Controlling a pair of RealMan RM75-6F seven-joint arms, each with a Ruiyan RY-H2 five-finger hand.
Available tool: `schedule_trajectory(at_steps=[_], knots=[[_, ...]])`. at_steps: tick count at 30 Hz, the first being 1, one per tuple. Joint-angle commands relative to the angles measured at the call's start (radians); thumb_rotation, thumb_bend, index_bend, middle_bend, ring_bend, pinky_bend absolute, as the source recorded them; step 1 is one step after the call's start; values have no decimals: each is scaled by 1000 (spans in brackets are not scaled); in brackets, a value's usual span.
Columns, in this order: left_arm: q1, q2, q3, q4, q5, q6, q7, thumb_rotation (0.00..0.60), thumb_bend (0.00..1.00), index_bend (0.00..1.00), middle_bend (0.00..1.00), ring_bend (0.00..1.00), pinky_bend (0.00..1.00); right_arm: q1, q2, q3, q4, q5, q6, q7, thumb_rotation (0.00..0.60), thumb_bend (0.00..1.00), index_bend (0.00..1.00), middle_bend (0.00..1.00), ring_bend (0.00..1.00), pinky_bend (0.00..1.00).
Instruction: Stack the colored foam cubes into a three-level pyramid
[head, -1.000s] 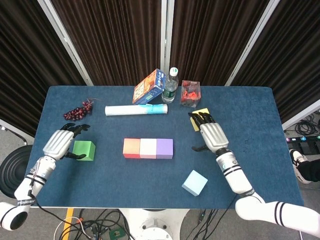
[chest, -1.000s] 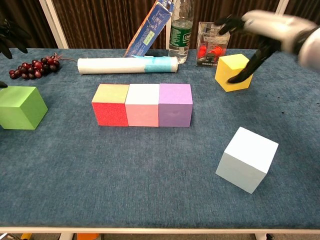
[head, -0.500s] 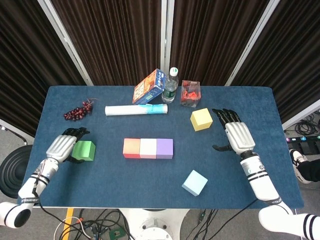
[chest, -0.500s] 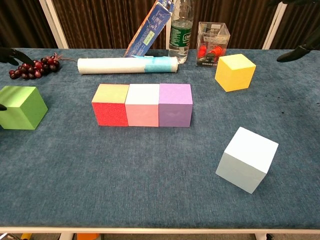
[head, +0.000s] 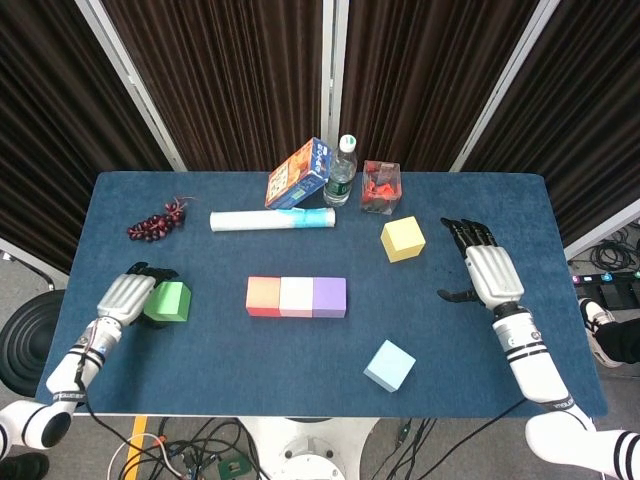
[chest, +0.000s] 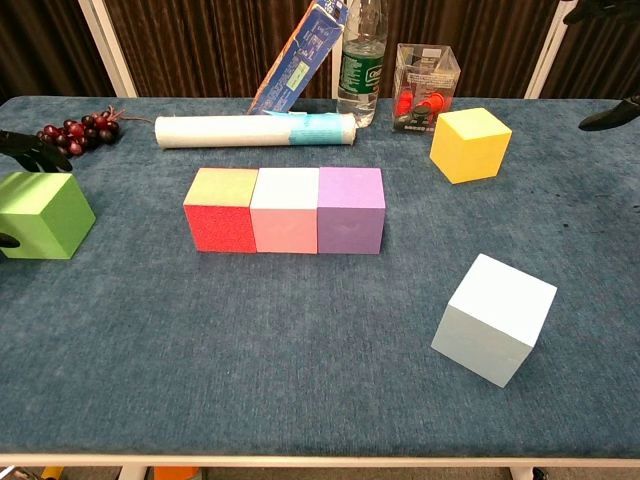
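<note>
Lab test rig: dark curtains (head: 230, 80), blue table (head: 500, 340), floor cables (head: 200, 450).

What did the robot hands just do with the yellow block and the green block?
The right robot hand let go of the yellow block and drew back toward the table's right edge. The left robot hand slid closer and now wraps the green block. No block moved.

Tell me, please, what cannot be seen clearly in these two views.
- Left robot hand: whether it grips the green cube. Head view: the cube partly hides the fingers. Chest view: the left edge cuts it off.
- Right robot hand: chest view shows only dark fingertips at the right edge.
- Blue box: print too small in both views.
- Clear container: red contents unidentifiable.
</note>
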Motion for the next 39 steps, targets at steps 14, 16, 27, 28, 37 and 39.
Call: schedule_trajectory(at_steps=[14,16,27,28,37,39], knots=[[-45,62,-87,-127,-20,15,4,600,166,309,510,463,235,-30,16,6,10,-16,12,49,600,0,0,97,0,0],[-62,81,-107,-168,-28,9,14,600,165,308,510,463,235,-33,20,8,11,-19,14,52,600,0,0,97,0,0],[-229,128,-198,-361,-157,-98,157,600,160,284,510,463,236,-51,43,13,19,-28,14,87,600,0,0,97,0,0],[-245,120,-199,-362,-181,-105,178,600,160,283,509,463,236,-53,45,12,20,-30,14,90,600,0,0,97,0,0],[-378,34,-172,-370,-423,-105,360,600,159,265,502,463,239,-63,48,10,34,-35,8,111,600,0,0,96,0,0],[-400,17,-166,-372,-462,-92,388,600,158,261,500,463,239,-64,46,10,38,-37,6,115,600,0,0,96,0,0]])
